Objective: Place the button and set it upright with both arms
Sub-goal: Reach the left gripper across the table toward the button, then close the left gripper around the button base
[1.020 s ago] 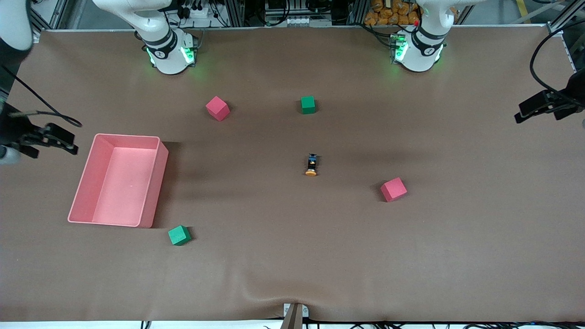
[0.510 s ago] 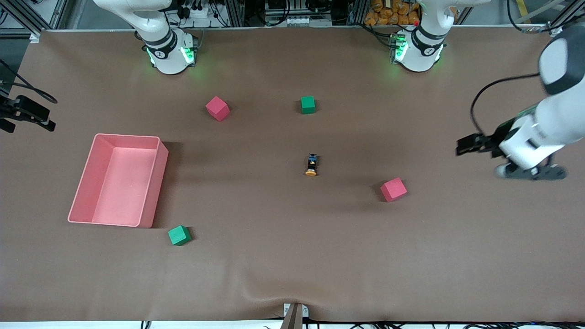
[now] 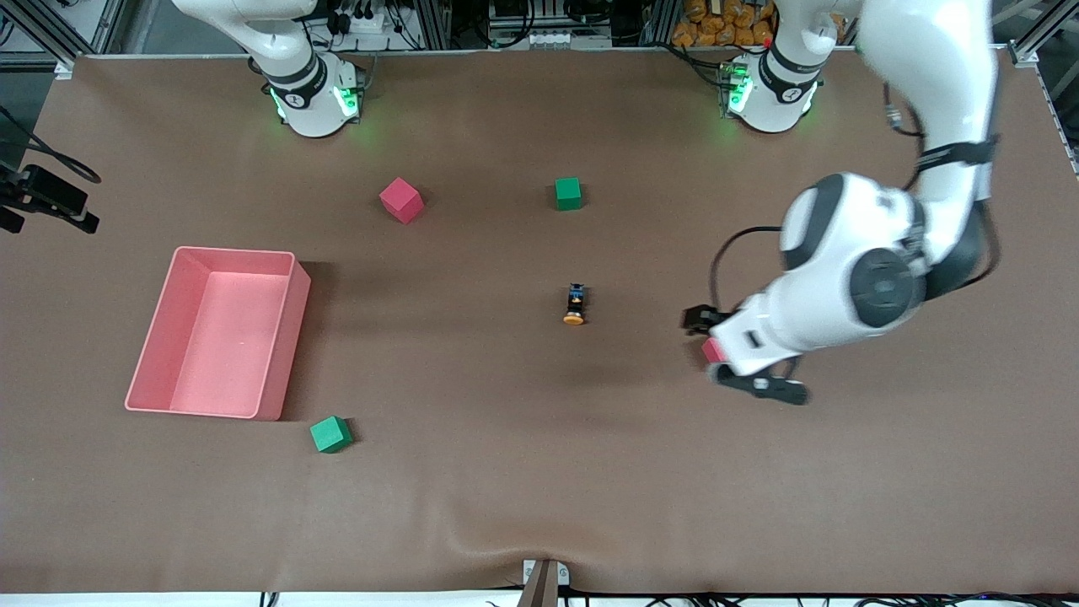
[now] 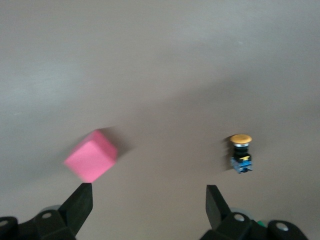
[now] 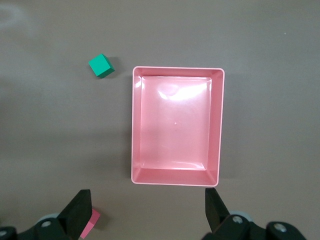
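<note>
The button (image 3: 575, 305) lies on its side near the table's middle, with its orange cap toward the front camera. It also shows in the left wrist view (image 4: 241, 152). My left gripper (image 3: 754, 386) hangs open and empty over the red cube (image 3: 712, 350), toward the left arm's end of the table from the button. In the left wrist view, the left gripper (image 4: 148, 200) has the cube (image 4: 91, 155) by one finger and the button outside the other. My right gripper (image 5: 147, 210) is open and empty, high beside the pink tray (image 5: 175, 177), and shows at the front view's edge (image 3: 50, 202).
The pink tray (image 3: 287, 337) stands toward the right arm's end. A green cube (image 3: 330, 434) lies nearer to the front camera than the tray. A red cube (image 3: 400, 200) and a green cube (image 3: 568, 193) lie nearer the bases.
My left arm has swung in from the table's end to over the red cube near the button. My right gripper has drawn back a little at the table's edge. The button has not moved.
</note>
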Action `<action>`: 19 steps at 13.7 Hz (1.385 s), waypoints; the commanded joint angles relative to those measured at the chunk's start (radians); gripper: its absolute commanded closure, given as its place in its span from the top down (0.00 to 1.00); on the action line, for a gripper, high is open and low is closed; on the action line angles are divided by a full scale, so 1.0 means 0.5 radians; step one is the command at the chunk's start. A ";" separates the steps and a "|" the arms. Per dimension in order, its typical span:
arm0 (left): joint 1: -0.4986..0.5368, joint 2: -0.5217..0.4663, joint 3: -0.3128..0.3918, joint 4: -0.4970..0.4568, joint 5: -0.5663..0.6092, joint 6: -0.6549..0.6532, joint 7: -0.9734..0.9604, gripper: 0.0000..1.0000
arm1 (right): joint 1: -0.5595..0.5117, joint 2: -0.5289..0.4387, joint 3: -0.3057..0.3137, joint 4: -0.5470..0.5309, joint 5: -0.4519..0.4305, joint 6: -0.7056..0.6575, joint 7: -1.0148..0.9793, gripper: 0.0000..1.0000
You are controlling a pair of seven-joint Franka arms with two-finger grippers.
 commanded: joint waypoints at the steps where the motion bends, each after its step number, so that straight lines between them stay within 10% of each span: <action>1: -0.176 0.163 0.025 0.106 -0.012 0.033 -0.166 1.00 | -0.003 0.006 0.019 0.052 -0.024 -0.032 0.048 1.00; 5: -0.528 0.415 0.071 0.142 -0.012 0.125 -0.868 1.00 | -0.037 0.012 0.007 0.065 -0.033 -0.035 0.048 1.00; 19: -0.670 0.640 0.059 0.167 -0.028 0.123 -0.759 1.00 | -0.046 0.045 0.013 0.065 -0.003 -0.035 0.045 1.00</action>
